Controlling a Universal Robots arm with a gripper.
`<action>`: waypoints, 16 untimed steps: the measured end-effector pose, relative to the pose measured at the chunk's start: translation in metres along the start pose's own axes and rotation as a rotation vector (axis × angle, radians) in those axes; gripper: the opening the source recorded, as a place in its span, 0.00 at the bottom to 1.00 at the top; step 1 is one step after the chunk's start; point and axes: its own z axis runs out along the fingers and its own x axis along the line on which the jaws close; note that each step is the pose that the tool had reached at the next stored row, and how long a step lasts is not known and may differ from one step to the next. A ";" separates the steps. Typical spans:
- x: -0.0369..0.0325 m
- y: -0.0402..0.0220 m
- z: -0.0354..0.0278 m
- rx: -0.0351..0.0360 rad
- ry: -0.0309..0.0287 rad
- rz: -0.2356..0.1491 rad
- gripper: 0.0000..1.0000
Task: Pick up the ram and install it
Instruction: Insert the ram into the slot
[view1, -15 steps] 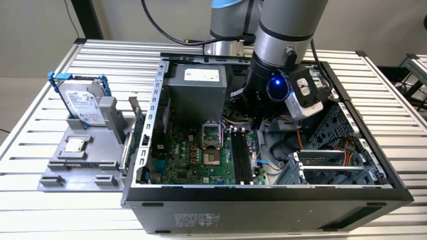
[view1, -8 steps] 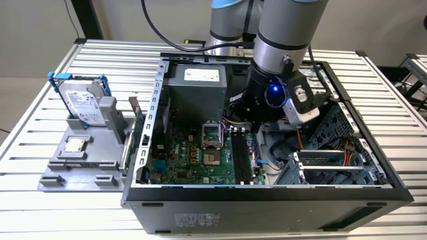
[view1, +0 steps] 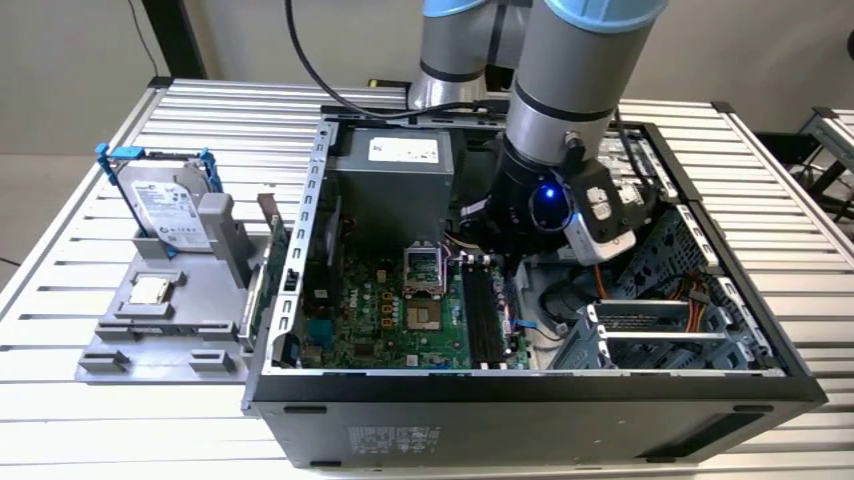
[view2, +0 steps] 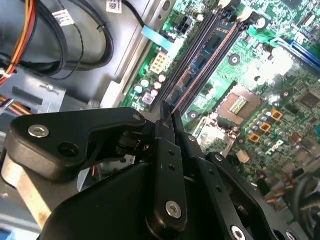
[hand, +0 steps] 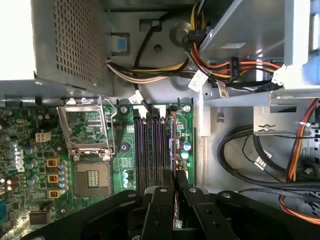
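The open computer case holds the motherboard (socket bare). There the gripper pinches the ram, which hangs edge-on in the air by the black memory slots, extending straight beyond its fingertips.

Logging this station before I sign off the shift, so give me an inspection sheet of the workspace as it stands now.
Surface: ribbed aluminium table, grey tray on it.
Job's things: slim dark circuit-board ram stick held in the air by the black motherboard slots.
Clutter: silver hard drive with blue bracket, small square silver chip, both on the tray.
Grippers: black claw shut on the ram's top edge.
Cables: red, yellow and black bundles inside the case.
Surroundings: open black computer case.
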 end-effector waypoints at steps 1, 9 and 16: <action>-0.0001 -0.0013 0.0017 -0.0001 0.0000 0.000 0.00; 0.0001 -0.0049 0.0162 0.0018 0.0000 -0.001 0.00; 0.0012 -0.0052 0.0273 0.0032 0.0001 -0.007 0.00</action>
